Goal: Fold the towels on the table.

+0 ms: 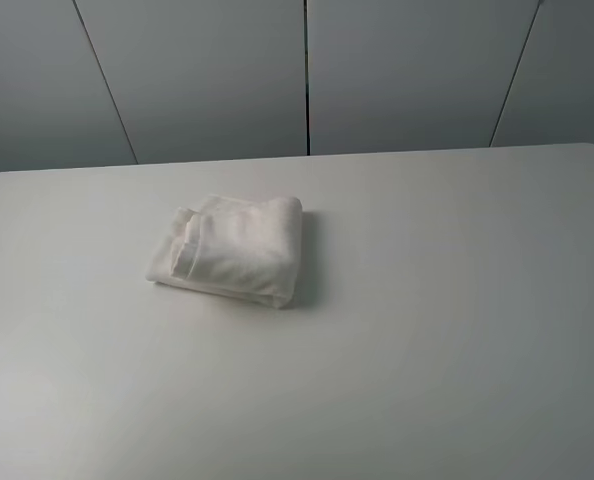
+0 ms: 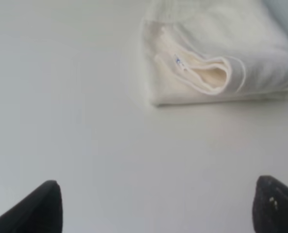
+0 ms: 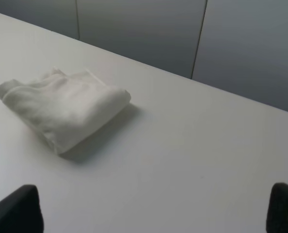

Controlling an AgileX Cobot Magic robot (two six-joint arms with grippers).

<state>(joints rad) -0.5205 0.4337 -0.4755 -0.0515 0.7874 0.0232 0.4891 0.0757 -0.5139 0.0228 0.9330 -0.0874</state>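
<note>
The towel (image 1: 232, 250) lies folded into a compact, thick bundle on the bench (image 1: 427, 330), left of the middle in the high view and nearer the far edge than the near one. It is white terry cloth, several layers deep, with a rounded fold along its right side and the looser layered ends turned toward the left. In the left wrist view the towel (image 2: 221, 53) shows a rolled-in edge with a stitched border and a small white label (image 2: 180, 61) with bluish print tucked among the layers. In the right wrist view the towel (image 3: 61, 107) sits well ahead of the camera, casting a soft shadow on the bench surface beside it. The left arm's fingers (image 2: 37, 208) appear as two dark tips spread wide apart at the frame's edge, above bare bench, clear of the towel and holding nothing. The right arm's fingers (image 3: 18, 208) are likewise spread wide, two dark tips at the corners of their view, well apart from the towel and empty. Neither arm shows in the high view. Behind the bench stand plain grey wall panels (image 1: 207, 70) with dark seams.
</note>
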